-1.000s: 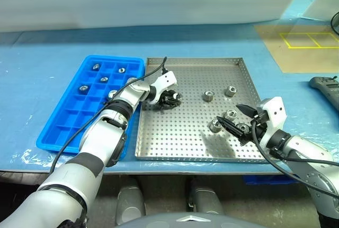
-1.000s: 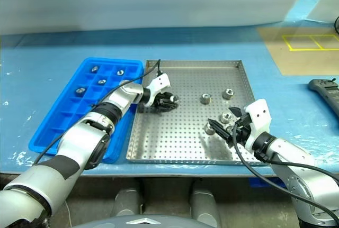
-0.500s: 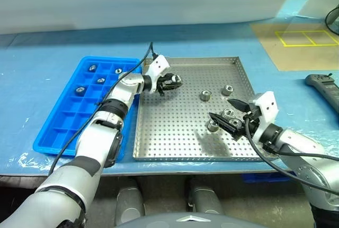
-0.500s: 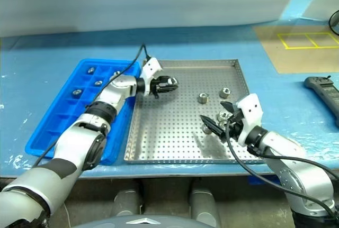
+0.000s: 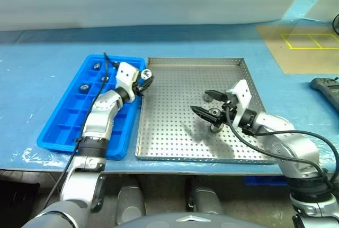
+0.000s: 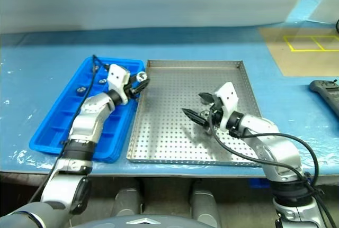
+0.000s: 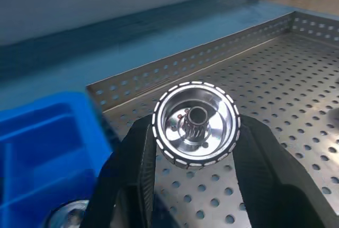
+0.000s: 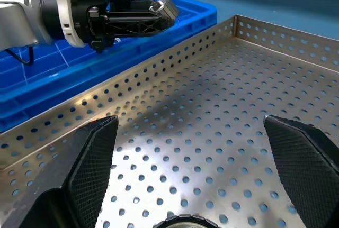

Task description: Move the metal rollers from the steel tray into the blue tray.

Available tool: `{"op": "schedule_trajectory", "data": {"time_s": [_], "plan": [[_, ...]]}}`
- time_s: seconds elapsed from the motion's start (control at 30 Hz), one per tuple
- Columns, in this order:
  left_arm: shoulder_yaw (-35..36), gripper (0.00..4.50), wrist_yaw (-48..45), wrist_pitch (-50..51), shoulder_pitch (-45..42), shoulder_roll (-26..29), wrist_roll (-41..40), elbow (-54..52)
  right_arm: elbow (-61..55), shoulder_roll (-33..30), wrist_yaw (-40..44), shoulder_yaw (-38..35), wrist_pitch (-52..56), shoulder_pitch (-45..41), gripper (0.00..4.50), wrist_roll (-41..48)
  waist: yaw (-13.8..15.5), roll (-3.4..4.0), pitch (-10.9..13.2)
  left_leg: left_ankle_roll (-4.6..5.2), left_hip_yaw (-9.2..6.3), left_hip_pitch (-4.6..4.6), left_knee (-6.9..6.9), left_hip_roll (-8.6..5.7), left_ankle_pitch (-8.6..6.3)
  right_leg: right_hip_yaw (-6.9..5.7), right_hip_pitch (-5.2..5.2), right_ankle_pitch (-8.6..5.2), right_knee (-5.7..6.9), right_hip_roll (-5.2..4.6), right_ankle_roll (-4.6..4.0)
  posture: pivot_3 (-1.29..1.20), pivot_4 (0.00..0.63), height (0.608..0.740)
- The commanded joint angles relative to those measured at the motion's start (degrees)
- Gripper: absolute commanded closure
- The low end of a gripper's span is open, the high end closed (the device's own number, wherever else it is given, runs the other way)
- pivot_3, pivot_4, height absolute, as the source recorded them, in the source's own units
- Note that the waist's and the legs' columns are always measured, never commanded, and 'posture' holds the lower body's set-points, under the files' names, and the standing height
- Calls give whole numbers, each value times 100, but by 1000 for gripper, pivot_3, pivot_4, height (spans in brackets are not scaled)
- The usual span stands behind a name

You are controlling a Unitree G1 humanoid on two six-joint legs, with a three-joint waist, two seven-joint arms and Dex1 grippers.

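In the left eye view, a large square shallow tray of silver perforated sheet metal (image 5: 175,133) is seen at the centre of the frame, with a bright blue plastic tray of small square compartments (image 5: 58,127) lying just beside it on the left, both set on a blue table surface (image 5: 32,80). The left gripper (image 5: 144,80) is held over the border between the two trays, in the upper left part of the frame, and its two black fingers are pinched on a small shiny silver roller with a centre hole (image 7: 196,124). In the left wrist view this held roller is shown end-on between the finger pads, above the corner of the steel tray. A few more silver rollers (image 5: 83,87) are seen lying in compartments at the far end of the blue tray. The right gripper (image 5: 208,102) is placed right of centre over the steel tray, its fingers spread wide apart and nothing gripped. Another roller (image 5: 216,127) is seen lying on the perforated floor just beneath it.
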Motion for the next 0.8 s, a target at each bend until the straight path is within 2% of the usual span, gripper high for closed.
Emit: {"op": "schedule_trajectory", "data": {"time_s": [0.03, 0.37, 0.8], "plan": [[317, 2799, 609, 70, 284, 38, -85, -877, 271, 78, 339, 213, -256, -375, 0, -121, 30, 0, 0, 1, 0, -6, 0, -2, 0, -1, -3, 0, -1, -1, 0, 19, 150, 740], [870, 2799, 2549, 637, 1357, -252, 260, -2165, 1003, 277, 933, 558, -512, -935, 0, -356, 256, 0, 0, 0, -9, -29, 2, 1, 0, -10, -20, 0, 0, -1, 0, 126, 150, 740], [1250, 2799, 4654, 1264, 1840, -809, 1004, -2833, 1338, 388, 1276, 617, -609, -1158, 0, -561, 333, -2, -1, -1, -12, -43, 4, 1, 1, -11, -30, 0, 0, -1, 1, 153, 150, 740]]}}
